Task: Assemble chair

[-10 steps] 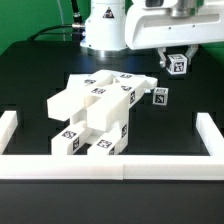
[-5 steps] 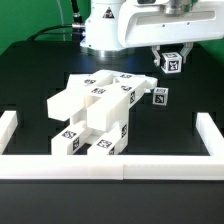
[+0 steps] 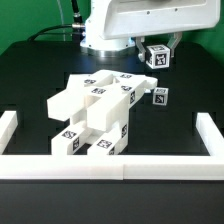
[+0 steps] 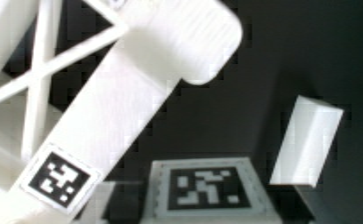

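The partly built chair [image 3: 95, 115], white bars and a flat panel with black-and-white tags, lies in the middle of the black table. My gripper [image 3: 156, 56] hangs above and behind it, toward the exterior view's right, shut on a small white tagged block [image 3: 155, 55]. In the wrist view that block [image 4: 199, 187] sits between my dark fingers [image 4: 121, 204], tag facing the camera, and a long tagged bar of the chair [image 4: 116, 120] lies below. A second small tagged block [image 3: 160, 97] rests on the table beside the chair.
A low white border wall [image 3: 110, 165] runs along the table's front and up both sides. The robot base [image 3: 100, 35] stands at the back. A separate white piece [image 4: 308, 140] shows beside the long bar in the wrist view.
My gripper has carried the small block upward and toward the exterior view's left, closer over the chair. The chair and the loose block have not moved.
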`<move>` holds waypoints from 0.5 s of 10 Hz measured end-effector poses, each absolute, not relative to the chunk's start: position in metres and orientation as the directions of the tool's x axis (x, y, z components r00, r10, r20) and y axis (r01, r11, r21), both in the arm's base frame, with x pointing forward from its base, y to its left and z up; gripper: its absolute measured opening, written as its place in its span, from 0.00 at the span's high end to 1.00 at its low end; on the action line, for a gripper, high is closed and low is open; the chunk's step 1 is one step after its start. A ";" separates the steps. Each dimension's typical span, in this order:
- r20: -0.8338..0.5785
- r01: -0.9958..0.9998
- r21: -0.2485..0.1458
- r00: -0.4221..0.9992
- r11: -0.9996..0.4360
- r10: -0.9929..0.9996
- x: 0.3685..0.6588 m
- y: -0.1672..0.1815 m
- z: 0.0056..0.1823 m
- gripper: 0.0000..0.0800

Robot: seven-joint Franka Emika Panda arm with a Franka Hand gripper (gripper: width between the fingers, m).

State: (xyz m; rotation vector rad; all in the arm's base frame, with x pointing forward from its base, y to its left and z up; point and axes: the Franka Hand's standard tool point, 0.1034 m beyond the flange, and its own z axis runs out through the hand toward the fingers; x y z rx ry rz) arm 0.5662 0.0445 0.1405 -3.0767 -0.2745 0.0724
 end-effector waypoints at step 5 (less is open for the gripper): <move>-0.043 0.212 -0.056 0.976 -0.976 0.215 0.584 0.018 0.147 0.64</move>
